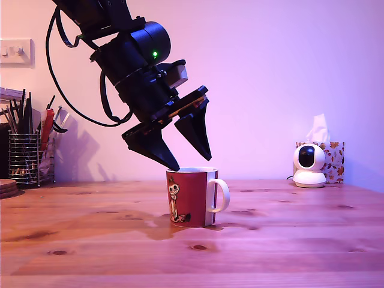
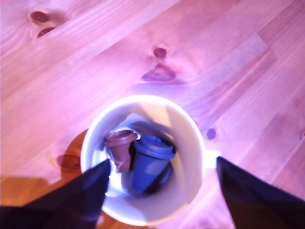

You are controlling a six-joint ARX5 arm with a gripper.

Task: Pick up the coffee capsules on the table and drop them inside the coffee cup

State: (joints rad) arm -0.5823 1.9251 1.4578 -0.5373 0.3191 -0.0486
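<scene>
Exterior view: arm (image 1: 129,66) enters from 11 o'clock and slants down toward 5 o'clock, green LED lit on the wrist housing. Gripper (image 1: 191,159) points down, jaws spread apart, nothing between them. Wrist view: both fingers (image 2: 81,195) visible, wide gap between them.

mug (image 1: 191,198) rim just under the hand (image 1: 193,161); surrounding table (image 1: 288,240) seemingly clear.
</scene>
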